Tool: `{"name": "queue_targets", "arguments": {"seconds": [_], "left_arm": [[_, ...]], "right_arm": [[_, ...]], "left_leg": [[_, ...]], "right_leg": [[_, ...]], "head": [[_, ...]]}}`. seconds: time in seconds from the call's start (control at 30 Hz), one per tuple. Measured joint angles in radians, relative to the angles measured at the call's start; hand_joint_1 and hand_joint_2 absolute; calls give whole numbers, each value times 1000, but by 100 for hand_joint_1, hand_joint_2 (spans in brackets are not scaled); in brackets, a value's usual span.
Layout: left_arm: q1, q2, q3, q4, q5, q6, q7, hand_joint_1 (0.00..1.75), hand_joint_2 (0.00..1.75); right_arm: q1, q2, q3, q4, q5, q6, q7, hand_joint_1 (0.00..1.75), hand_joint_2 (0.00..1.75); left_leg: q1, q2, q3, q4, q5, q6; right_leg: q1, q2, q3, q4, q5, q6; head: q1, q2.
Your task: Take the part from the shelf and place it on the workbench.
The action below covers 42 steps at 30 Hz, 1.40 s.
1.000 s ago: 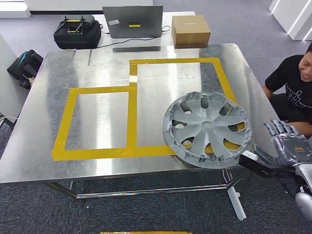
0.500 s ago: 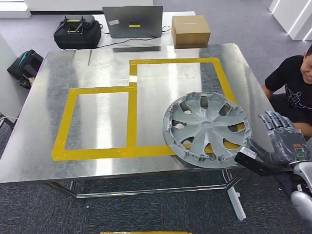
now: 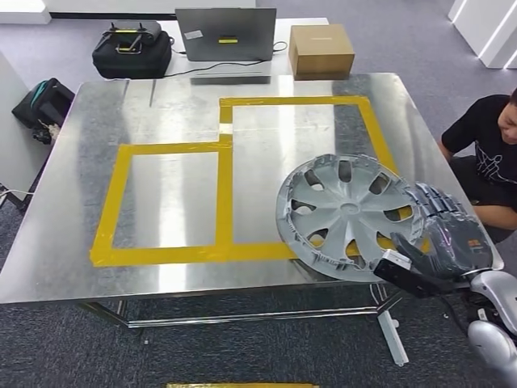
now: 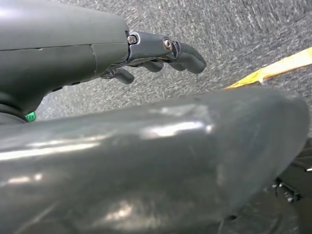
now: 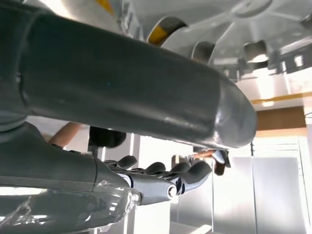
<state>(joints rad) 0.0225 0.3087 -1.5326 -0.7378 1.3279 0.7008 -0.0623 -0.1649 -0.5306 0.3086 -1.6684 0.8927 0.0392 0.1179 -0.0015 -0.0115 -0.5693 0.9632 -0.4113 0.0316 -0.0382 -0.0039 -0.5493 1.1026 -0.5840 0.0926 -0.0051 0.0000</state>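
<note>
A black bag [image 3: 44,105] sits on the floor off the far left corner of the steel tabletop [image 3: 67,218]. Behind the far edge lie a black carry case [image 3: 131,50], then a grey laptop [image 3: 225,34], then a brown cardboard box [image 3: 321,50]. Two adjoining rectangles of yellow tape [image 3: 224,194] are marked on the metal surface, the left one nearer, the right one reaching farther back. The grey wheel cover [image 3: 347,214] lies flat, face down, on the near right part of the tabletop, over the near right corner of the right rectangle. The right robot hand [image 3: 448,238] is at the cover's right rim, palm toward it, fingers apart and holding nothing; whether they touch the rim cannot be told. In the right wrist view its fingers [image 5: 162,170] are spread beside the cover's rim. A person in a black shirt [image 3: 488,153] sits just right of the tabletop. The left robot hand [image 4: 158,51] hangs over grey carpet, fingers loosely extended and holding nothing
</note>
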Motion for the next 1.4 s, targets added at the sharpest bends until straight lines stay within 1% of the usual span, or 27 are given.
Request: {"name": "queue_targets", "arguments": {"seconds": [0.07, 0.1, 0.13, 0.23, 0.3, 0.4, 0.43, 0.5, 0.57, 0.6, 0.63, 0.67, 0.73, 0.77, 0.83, 0.9, 0.93, 0.97, 1.07, 1.1, 1.13, 1.17, 1.23, 1.27, 1.3, 1.33, 1.4], "left_arm": [[2, -3, 6, 0, -8, 0, 4, 0, 0], [3, -4, 7, 0, -12, 0, 7, 0, 0], [4, -4, 9, 0, -16, 0, 9, 0, 0], [6, -5, 13, 0, -29, 0, 18, 0, 0], [6, -5, 17, 0, -35, 0, 21, 0, 0], [10, -6, 19, 0, -45, 0, 24, 0, 0], [11, -6, 21, 0, -48, 1, 25, 0, 0], [12, -5, 27, 0, -57, 1, 29, 0, 0], [12, -6, 33, 0, -63, 1, 33, 0, 0], [12, -7, 34, 0, -65, 0, 34, 0, 0], [12, -7, 35, 0, -65, 0, 35, 0, 0], [12, -7, 35, 0, -66, 0, 36, 0, 0], [11, -7, 38, 0, -68, 1, 36, 0, 0], [10, -7, 40, 0, -69, 1, 36, 0, 0], [8, -8, 43, 0, -70, 1, 36, 0, 0], [9, -8, 45, 0, -70, 1, 36, 0, 0], [10, -8, 47, 0, -70, 1, 37, 0, 0], [10, -8, 48, 0, -70, 1, 37, 0, 0], [11, -8, 50, 0, -70, 1, 37, 0, 0], [11, -8, 51, 0, -70, 1, 37, 0, 0], [11, -8, 51, 0, -70, 1, 37, 0, 0], [11, -8, 51, 0, -70, 1, 37, 0, 0], [11, -10, 51, 0, -70, 1, 37, 0, 0], [11, -11, 52, 0, -70, 1, 37, 0, 0], [11, -11, 52, 0, -70, 1, 37, 0, 0], [11, -11, 53, 0, -70, 1, 37, 0, 0], [12, -10, 53, 0, -70, 1, 37, 0, 0]], "right_arm": [[14, 0, 2, -3, -22, 0, 2, 0, 0], [21, 0, 2, -4, -30, 0, 3, 0, 0], [26, 0, 2, -6, -35, 0, 4, 0, 0], [40, -1, 0, -16, -48, 0, 5, 0, 0], [52, -2, -2, -23, -53, -1, 6, 0, 0], [70, -4, -4, -32, -58, -3, 7, 0, 0], [76, -5, -6, -37, -60, -4, 8, 0, 0], [91, -8, -12, -46, -63, -5, 10, 0, 0], [108, -10, -17, -51, -65, -6, 12, 0, 0], [115, -10, -19, -52, -65, -6, 12, 0, 0], [122, -11, -20, -53, -65, -6, 12, 0, 0], [127, -12, -22, -54, -65, -6, 12, 0, 0], [133, -15, -29, -59, -65, -6, 13, 0, 0], [135, -17, -33, -62, -65, -7, 13, 0, 0], [136, -20, -37, -67, -65, -8, 13, 0, 0], [139, -22, -37, -68, -65, -8, 13, 0, 0], [142, -23, -37, -68, -65, -8, 13, 0, 0], [144, -24, -38, -68, -65, -8, 13, 0, 0], [148, -26, -38, -68, -65, -8, 14, 0, 0], [149, -26, -39, -68, -65, -8, 14, 0, 0], [150, -26, -39, -68, -65, -8, 14, 0, 0], [150, -26, -39, -68, -65, -8, 14, 0, 0], [149, -26, -40, -69, -65, -8, 14, 0, 0], [149, -26, -41, -71, -65, -9, 14, 0, 0], [148, -26, -43, -72, -65, -10, 14, 0, 0], [148, -27, -44, -74, -65, -10, 14, 0, 0], [149, -28, -44, -75, -65, -10, 14, 0, 0]], "left_leg": [[-3, -1, -1, 1, -1, 1], [-4, -1, -1, 2, -1, 2], [-4, -2, -1, 3, -1, 1], [-5, -3, -4, 10, -2, -7], [-8, -6, -11, 18, 2, -20], [-7, -6, -22, 25, 3, -38], [-5, -4, -32, 45, -18, -44], [-2, -1, -69, 141, -97, -56], [1, 0, -114, 276, -173, -63], [2, 0, -122, 314, -186, -64], [3, 0, -110, 316, -179, -65], [4, 0, -77, 274, -154, -64], [5, 1, 26, 121, -104, -62], [5, 0, 65, 59, -93, -59], [2, -3, 91, 6, -91, -48], [0, -3, 77, 6, -78, -30], [0, -2, 69, 6, -70, -21], [0, 0, 59, 4, -60, -12], [-4, 1, 20, 5, -28, 3], [-7, 1, 7, 5, -18, 5], [-11, 1, -6, 6, -8, 6], [-14, 1, -17, 6, 2, 6], [-19, -1, -36, 7, 20, 4], [-21, -1, -42, 8, 28, 1], [-22, -2, -46, 9, 36, -3], [-22, -2, -49, 9, 44, -8], [-20, -2, -52, 7, 56, -19]], "right_leg": [[5, 1, -68, 134, -44, -3], [7, 1, -85, 159, -39, -5], [7, 1, -83, 146, -15, -6], [7, 3, 0, -37, 84, -8], [9, 7, 30, -99, 100, -16], [10, 7, 18, -97, 108, -39], [9, 6, 12, -98, 113, -47], [8, 2, -4, -99, 126, -60], [9, -1, -24, -98, 140, -64], [9, -2, -34, -98, 147, -64], [9, -3, -43, -97, 154, -63], [9, -4, -52, -97, 161, -60], [9, -3, -66, -96, 175, -51], [10, -3, -70, -97, 182, -45], [12, -2, -75, -100, 198, -32], [9, -2, -79, -104, 209, -19], [8, -1, -88, -95, 197, -15], [8, 0, -102, -68, 166, -12], [14, 1, -157, 122, 28, -11], [16, 1, -163, 174, 9, -12], [18, 1, -153, 192, 12, -16], [21, 1, -123, 170, 32, -21], [29, 2, -17, 33, 71, -35], [32, 3, 36, -41, 74, -41], [35, 4, 69, -97, 71, -45], [38, 5, 84, -126, 65, -48], [39, 3, 72, -133, 77, -58]], "head": [[0, 0], [1, 0], [0, 0], [1, 0], [0, 0], [-2, 0], [-3, 0], [-6, 0], [-8, 0], [-8, 0], [-8, 0], [-8, 0], [-9, 0], [-9, 0], [-9, 0], [-8, 0], [-7, 0], [-6, 0], [-2, 0], [-2, 0], [-2, 0], [-2, 0], [-3, 0], [-4, 0], [-4, 0], [-2, 0], [2, 0]]}}
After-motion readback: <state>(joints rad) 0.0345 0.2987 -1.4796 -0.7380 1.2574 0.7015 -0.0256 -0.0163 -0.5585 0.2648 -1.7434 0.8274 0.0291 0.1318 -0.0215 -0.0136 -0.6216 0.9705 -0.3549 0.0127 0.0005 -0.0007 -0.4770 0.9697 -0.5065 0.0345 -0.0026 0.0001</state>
